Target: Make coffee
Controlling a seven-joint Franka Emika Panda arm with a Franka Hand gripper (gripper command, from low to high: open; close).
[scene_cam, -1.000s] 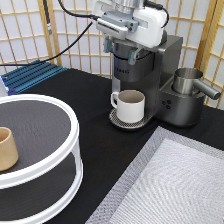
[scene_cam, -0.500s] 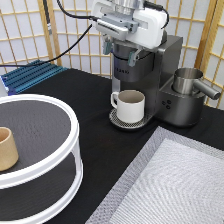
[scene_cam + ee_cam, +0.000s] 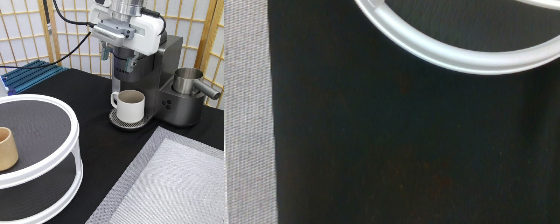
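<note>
My gripper (image 3: 118,56) hangs at the exterior view's top, right against the front of the dark coffee machine (image 3: 165,60), above the white mug (image 3: 131,106). Its two dark fingers (image 3: 104,50) stand apart, open, with nothing showing between them. The mug stands upright on the machine's round drip tray (image 3: 116,121), handle toward the exterior view's left. The coffee is out of view. The wrist view shows black tabletop (image 3: 396,150), the grey mat's edge and the round shelf's white rim.
A steel jug (image 3: 187,80) sits on the machine's right side. A white two-tier round shelf (image 3: 65,167) at the exterior view's left holds a tan cup (image 3: 6,147). A grey mat (image 3: 175,185) fills the bottom right. A blue rack (image 3: 30,77) lies at the back left.
The gripper has drifted very slightly toward the exterior view's left in front of the machine. The mug and everything else stay where they were.
</note>
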